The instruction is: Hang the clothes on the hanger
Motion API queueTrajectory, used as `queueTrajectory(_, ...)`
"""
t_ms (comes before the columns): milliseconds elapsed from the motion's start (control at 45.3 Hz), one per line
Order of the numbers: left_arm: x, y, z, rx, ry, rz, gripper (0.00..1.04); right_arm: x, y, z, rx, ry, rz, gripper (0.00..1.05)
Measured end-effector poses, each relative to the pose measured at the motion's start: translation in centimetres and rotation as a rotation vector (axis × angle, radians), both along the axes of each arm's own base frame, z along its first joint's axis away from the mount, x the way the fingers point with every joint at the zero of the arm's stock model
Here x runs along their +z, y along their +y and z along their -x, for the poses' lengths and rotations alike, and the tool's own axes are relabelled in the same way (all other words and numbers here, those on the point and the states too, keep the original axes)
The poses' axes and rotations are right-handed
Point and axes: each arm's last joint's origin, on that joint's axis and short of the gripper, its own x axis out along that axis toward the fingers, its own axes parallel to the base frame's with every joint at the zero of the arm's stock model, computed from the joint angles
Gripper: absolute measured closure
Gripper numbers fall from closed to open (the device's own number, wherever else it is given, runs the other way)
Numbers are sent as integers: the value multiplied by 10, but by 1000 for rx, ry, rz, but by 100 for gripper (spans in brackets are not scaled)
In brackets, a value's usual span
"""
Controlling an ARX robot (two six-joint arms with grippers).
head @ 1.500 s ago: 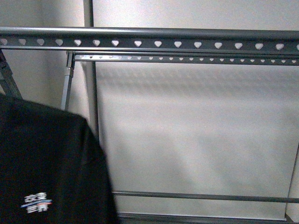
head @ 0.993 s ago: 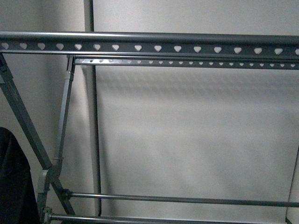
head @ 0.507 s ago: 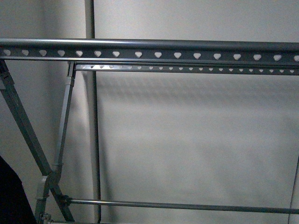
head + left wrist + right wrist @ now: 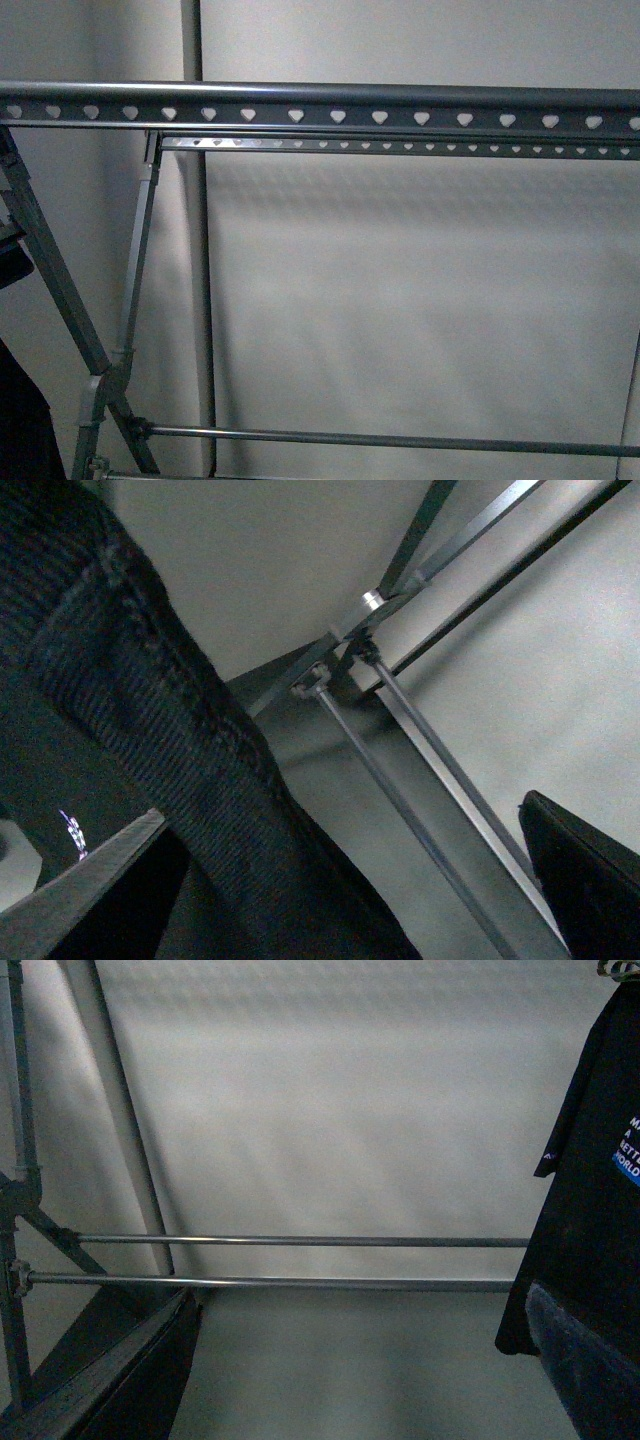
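A plain pale wall (image 4: pixel 420 300) fills nearly all of the front view. The light is dim and greyish. Soft, wide shadows lie across the wall, with a faint band of small spots high up. A thin grey vertical pipe (image 4: pixel 191 40) stands near its left part, and the wall left of this pipe looks darker. Where the wall meets the floor I cannot tell.

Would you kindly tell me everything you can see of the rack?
The rack is grey metal, standing upright before a pale wall. Its near top rail runs level across the front view, punched with a row of heart-shaped holes; a thinner, likewise punched rail lies behind it. At the left, slanted legs cross at a joint, and two thin rods run level low down. Nothing hangs on the rails in view.
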Motion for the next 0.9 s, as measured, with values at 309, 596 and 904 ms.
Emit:
queueTrajectory(309,-1,7,-12,1,38,46,68,0,0,0,0,0,0,7)
queueTrajectory(596,-13,-19,58,-323,48,140,100,0,0,0,0,0,0,7)
queueTrajectory(904,18,-65,130,-1141,22,-86,100,0,0,0,0,0,0,7)
